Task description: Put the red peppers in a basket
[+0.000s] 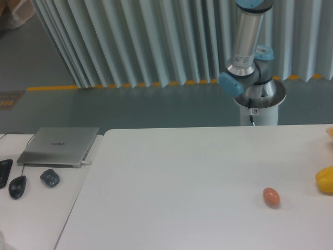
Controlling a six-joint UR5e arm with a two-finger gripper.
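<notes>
White table [182, 172] filled the near part of the view, and on its right side lay a small brown egg [271, 197], with a yellow pepper [325, 179] near it, cut by the right edge. On a second surface at the left were a dark mouse [17, 186], another small dark device [50, 177] and, just behind them, a closed laptop [59, 146]. Behind the table stood the arm [248, 57] on its round base [259, 101], in front of a wall of pale vertical slats, and the arm went up out of the picture. The gripper was not in view, so I cannot tell whether its fingers were wide, narrow or holding something. The red pepper was also nowhere in the picture, and no basket showed either. My judgement is that the step in hand could not be read from this view alone; perhaps the pepper was up in the unseen gripper, or beyond the right edge. If it was not yet held, the next move would call for finding it and bringing the gripper down over it, away from the yellow pepper.
</notes>
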